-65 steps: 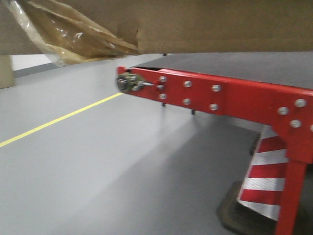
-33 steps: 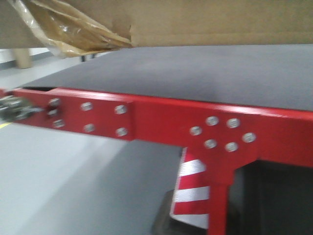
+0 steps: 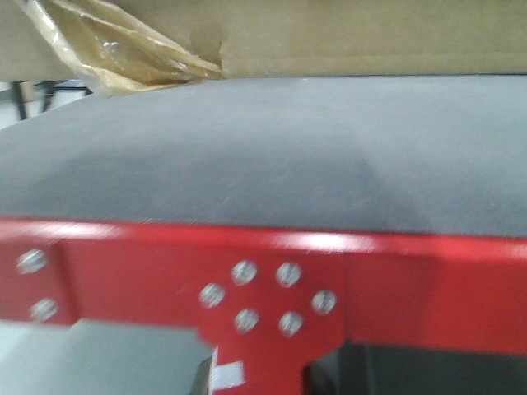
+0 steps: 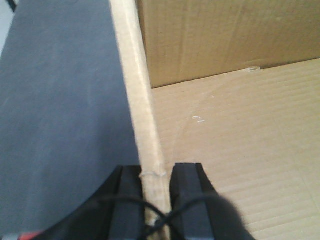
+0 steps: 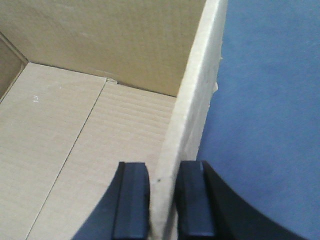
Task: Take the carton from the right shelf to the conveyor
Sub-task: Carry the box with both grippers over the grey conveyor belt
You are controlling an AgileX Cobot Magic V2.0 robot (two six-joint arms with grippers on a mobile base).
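Above the conveyor: the carton (image 3: 329, 37) hangs over the dark belt of the conveyor (image 3: 263, 148) — its lower edge crosses the top of the front view, and belt shows beneath and beyond it.
Left gripper (image 4: 156, 172): clamped on the carton's left wall, one black finger outside and one inside. The wall's top edge runs away from the fingers, with belt on its outer side.
Right gripper (image 5: 162, 170): pinching the right wall the same way, with the box floor on one side and belt on the other.
Carton inside: open-topped, with a bare corrugated floor; nothing lies in the parts that show.
Tape (image 3: 115, 45): a crumpled yellowish wad at the carton's lower left edge, hanging just over the belt.
Red frame (image 3: 370, 280): the conveyor's bolted side rail, close under the front camera, so the robot appears to stand right at the belt's edge.
Right shelf: not in any view.
Done, as I judge it: the pick-up and the carry. Both grippers hold the carton, and belt lies outside both gripped walls.
Left to do: lower the carton until its bottom rests flat on the belt, open both grippers and draw the arms clear.
Uncertain: whether the bottom already touches the belt — the front view suggests a gap, but it is blurred and shows only one edge.
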